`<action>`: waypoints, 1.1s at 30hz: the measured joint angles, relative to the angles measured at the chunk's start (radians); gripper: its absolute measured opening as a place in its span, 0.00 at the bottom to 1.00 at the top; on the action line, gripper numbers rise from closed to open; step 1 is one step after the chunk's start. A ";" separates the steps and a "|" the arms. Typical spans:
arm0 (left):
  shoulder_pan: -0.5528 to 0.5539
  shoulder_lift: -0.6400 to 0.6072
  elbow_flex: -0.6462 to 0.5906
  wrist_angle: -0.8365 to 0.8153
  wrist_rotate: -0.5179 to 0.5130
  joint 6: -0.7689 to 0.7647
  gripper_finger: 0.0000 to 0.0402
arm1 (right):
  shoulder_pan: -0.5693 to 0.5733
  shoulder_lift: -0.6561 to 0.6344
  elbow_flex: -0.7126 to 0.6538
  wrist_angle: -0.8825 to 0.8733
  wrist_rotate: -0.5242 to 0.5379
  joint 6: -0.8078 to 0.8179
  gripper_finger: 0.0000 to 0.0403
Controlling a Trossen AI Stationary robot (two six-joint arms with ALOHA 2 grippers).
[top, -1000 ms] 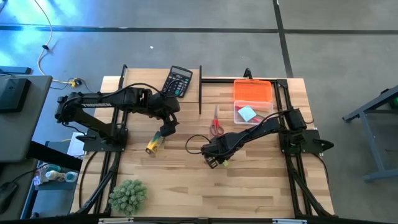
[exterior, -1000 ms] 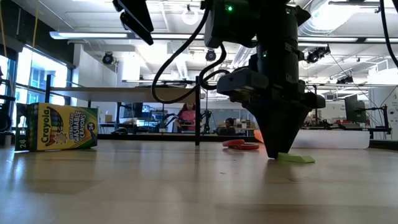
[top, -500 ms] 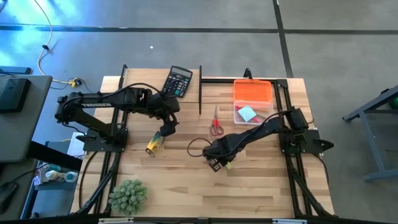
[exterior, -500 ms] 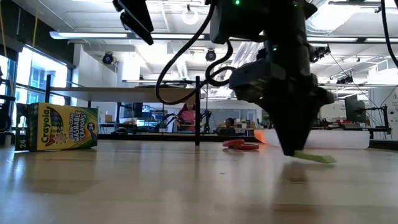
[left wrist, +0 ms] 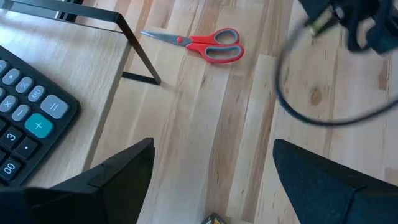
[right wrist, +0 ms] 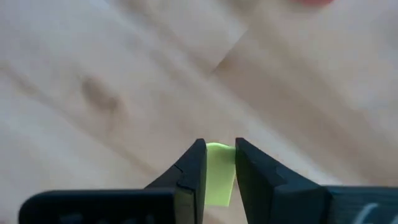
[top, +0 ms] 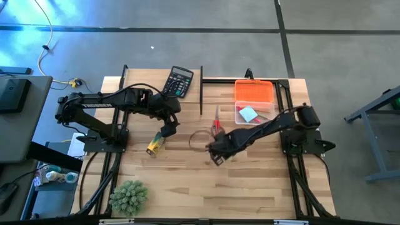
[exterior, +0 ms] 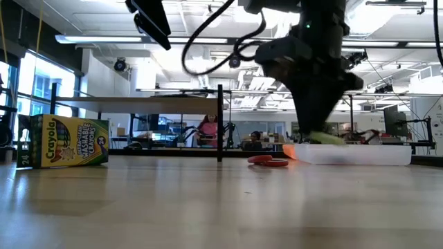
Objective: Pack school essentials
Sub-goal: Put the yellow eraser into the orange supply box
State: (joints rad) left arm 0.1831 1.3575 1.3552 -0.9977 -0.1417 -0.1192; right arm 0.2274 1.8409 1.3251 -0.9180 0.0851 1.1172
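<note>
Lifted off the table (top: 187, 181) since a second ago, our right hand (top: 218, 157) now hangs mid-table, clamped narrowly on the short yellow-green eraser (right wrist: 217, 171). We see the open clear case (top: 255, 112) with its orange lid lying beyond the red-handled scissors (top: 217, 125), toward the table's far right corner, nearer this arm. Our left hand (top: 165, 132) waits wide open above the crayon box (top: 155, 145).

right gripper (right wrist: 215, 163) | jaws clamped on yellow-green eraser (right wrist: 217, 173) | above wooden table (right wrist: 124, 74)
</note>
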 joint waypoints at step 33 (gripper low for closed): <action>0.000 0.000 0.000 0.003 0.004 -0.056 0.78 | -0.541 -0.612 0.001 -0.411 0.468 -0.439 0.15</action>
State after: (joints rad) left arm 0.1829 1.3575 1.3552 -0.9945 -0.1374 -0.1754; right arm -0.3141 1.2288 1.3262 -1.3286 0.5534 0.6786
